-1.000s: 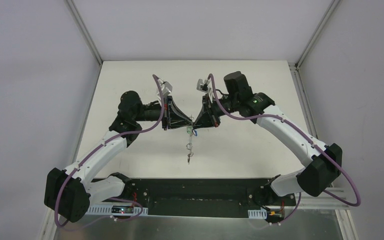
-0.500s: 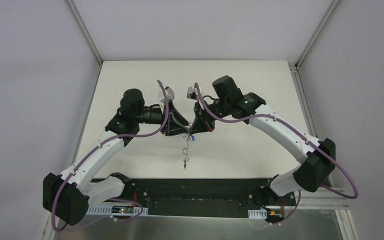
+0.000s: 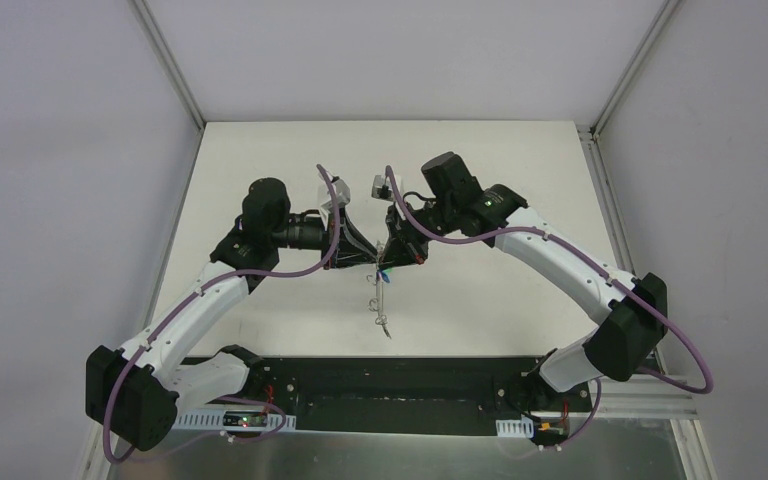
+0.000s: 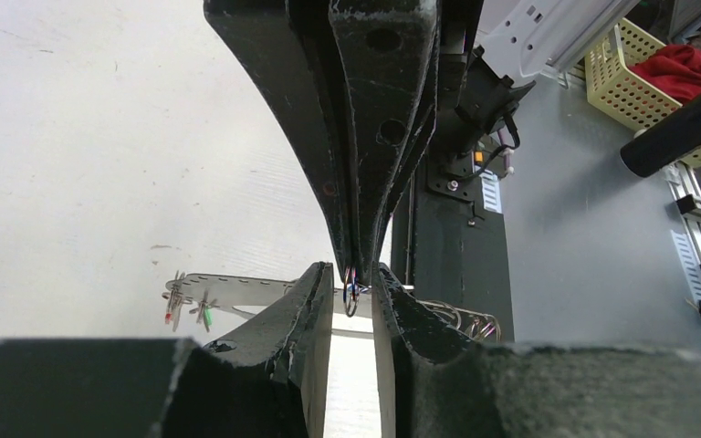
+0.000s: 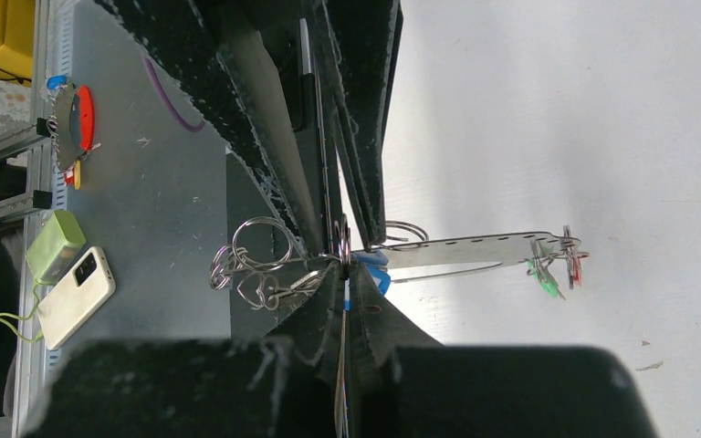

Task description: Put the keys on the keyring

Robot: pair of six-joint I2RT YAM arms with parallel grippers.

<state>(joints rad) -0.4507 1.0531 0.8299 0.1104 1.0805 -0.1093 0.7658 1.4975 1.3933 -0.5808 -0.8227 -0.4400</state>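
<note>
Right claw (image 5: 345, 285) nearer left claw (image 4: 353, 301), keyring (image 5: 342, 235) between.

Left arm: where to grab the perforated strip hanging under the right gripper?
Bare middle of the strip, below the blue tag and above the red- and green-tagged keys. Its broad face is toward both wrist cameras, so probably come edge-on from the near side, fingers pinching the flat faces.

The keyring (image 5: 263, 220) was grey-silver; just beside it, the blue-tagged key (image 5: 376, 274) showed bright blue; farther from the keyring, a silver strip (image 5: 475, 248) patterned with a row of small holes bore a green tag (image 5: 548, 286) and a red tag (image 5: 573, 266); under the keyring the table (image 5: 557, 109) was off-white, faintly speckled.
</note>
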